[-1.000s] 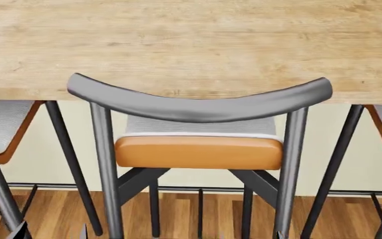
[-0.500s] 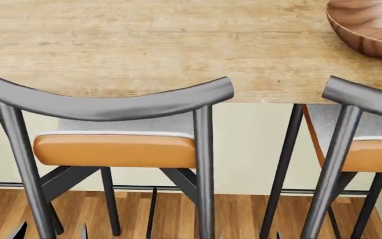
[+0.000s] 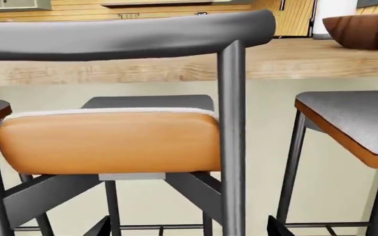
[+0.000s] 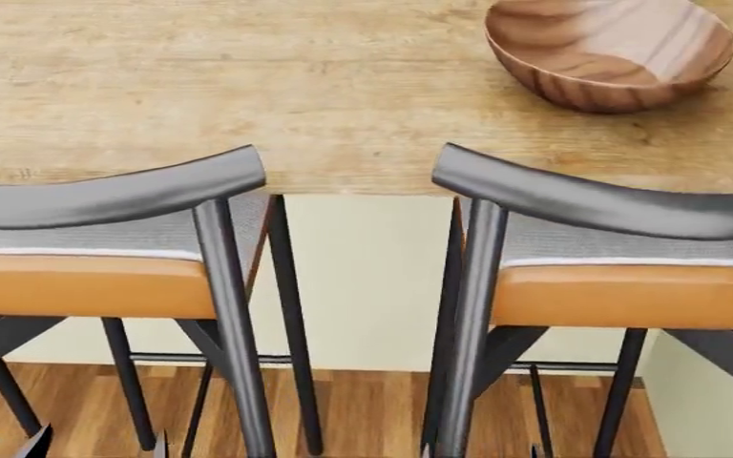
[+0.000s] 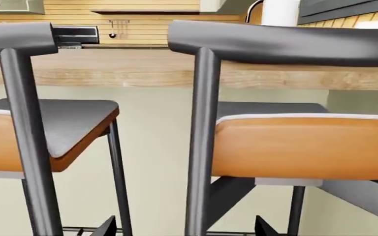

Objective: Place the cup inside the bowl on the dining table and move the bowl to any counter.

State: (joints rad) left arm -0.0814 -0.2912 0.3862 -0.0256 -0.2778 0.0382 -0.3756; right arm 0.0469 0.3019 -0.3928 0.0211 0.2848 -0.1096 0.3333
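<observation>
Approach is the step in hand: bowl [image 4: 611, 52] sits far right on the dining table [image 4: 278, 86] behind two chairs [image 4: 596, 248], cup not clearly visible, both claws low, their state untellable, so next comes nearing and raising an arm.

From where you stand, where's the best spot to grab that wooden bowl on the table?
Probably the near rim of the bowl, one pincer finger inside and one outside, coming down from above. It sits upright and open, too wide to span, and the thin lip is the only pinchable edge. Two chair backs block a low approach.
</observation>
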